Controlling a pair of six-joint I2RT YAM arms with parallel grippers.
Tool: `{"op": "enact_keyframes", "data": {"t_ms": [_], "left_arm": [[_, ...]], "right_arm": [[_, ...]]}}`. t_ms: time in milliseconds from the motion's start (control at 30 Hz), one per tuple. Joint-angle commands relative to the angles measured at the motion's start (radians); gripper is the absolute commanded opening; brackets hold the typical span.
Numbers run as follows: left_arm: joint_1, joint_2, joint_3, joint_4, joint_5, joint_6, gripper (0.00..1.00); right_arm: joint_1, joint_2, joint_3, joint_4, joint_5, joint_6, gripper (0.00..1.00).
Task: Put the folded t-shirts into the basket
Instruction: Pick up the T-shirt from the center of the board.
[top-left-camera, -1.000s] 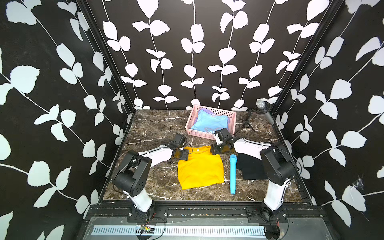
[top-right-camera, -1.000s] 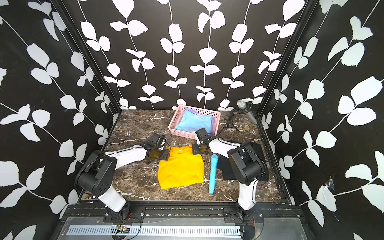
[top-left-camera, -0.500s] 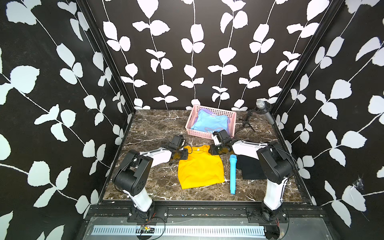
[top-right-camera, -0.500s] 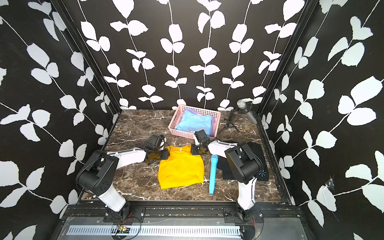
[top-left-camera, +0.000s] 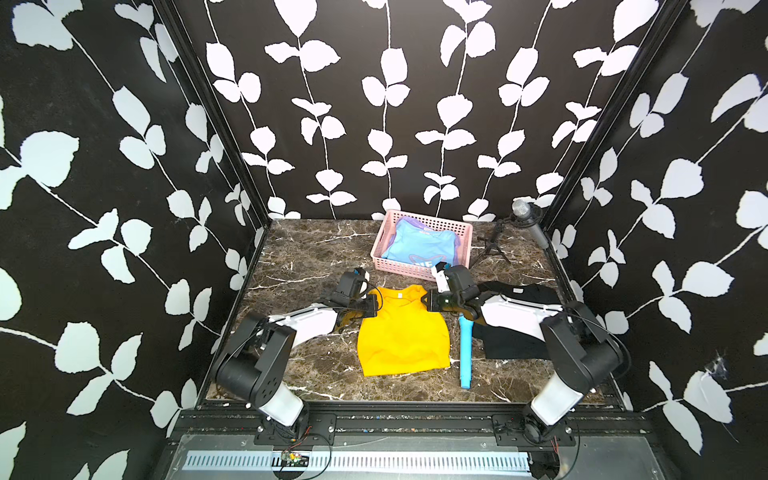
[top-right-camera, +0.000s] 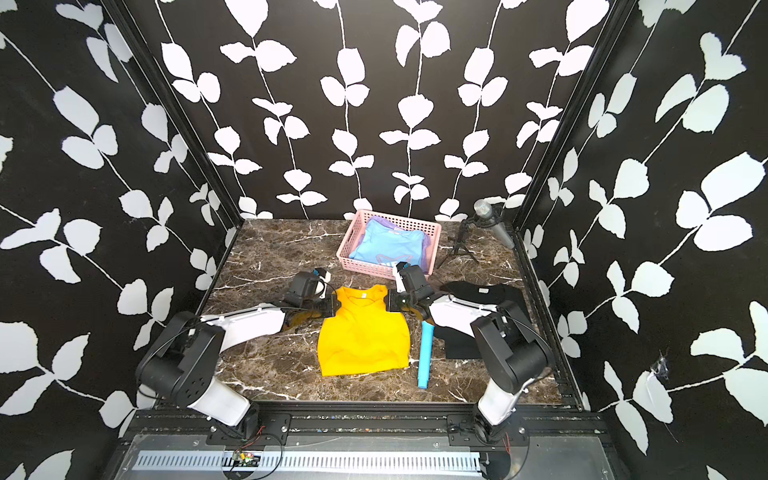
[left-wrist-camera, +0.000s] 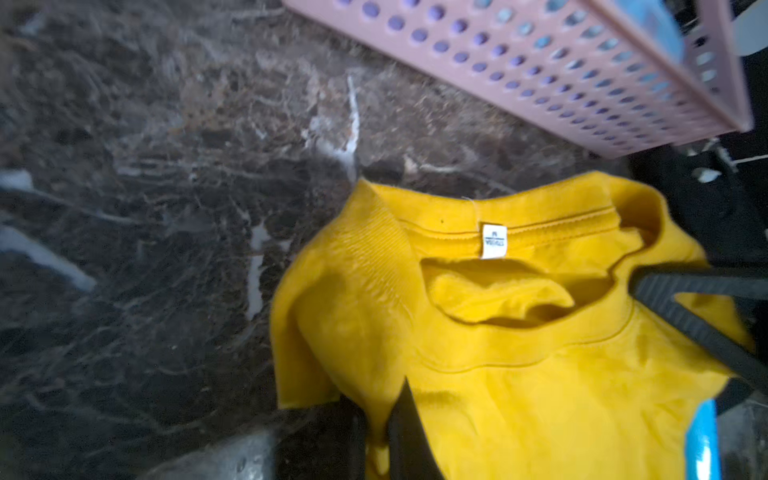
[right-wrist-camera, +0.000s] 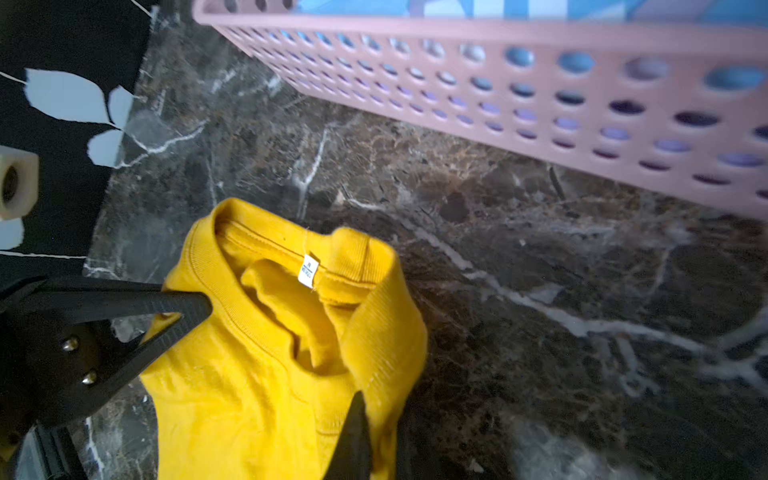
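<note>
Pincers (top-left-camera: 372, 305) (top-left-camera: 428, 300) clamped tee (top-left-camera: 401, 336); basket (top-left-camera: 409, 270) holds two.

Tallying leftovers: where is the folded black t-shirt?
In both top views, the folded black t-shirt lies at the robot's right, beside the long light-blue microphone.

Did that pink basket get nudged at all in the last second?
No. The pink basket sits where it was, near the back wall beside the small tripod.
</note>
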Motion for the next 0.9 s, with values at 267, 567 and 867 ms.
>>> {"op": "enact_keyframes", "data": {"t_ms": [267, 567, 867], "left_arm": [[-0.001, -0.197, 0.058, 0.03, 0.032, 0.047, 0.0], [0.008, -0.188, 0.291, -0.1, 0.036, 0.092, 0.0], [0.043, -0.013, 0.619, -0.242, 0.045, 0.141, 0.0]], "right_arm": [[0.005, -0.241, -0.063, 0.176, 0.099, -0.003, 0.0], [0.006, -0.363, 0.049, 0.05, 0.193, -0.011, 0.0], [-0.002, -0.295, 0.254, -0.096, 0.342, -0.005, 0.0]]}}
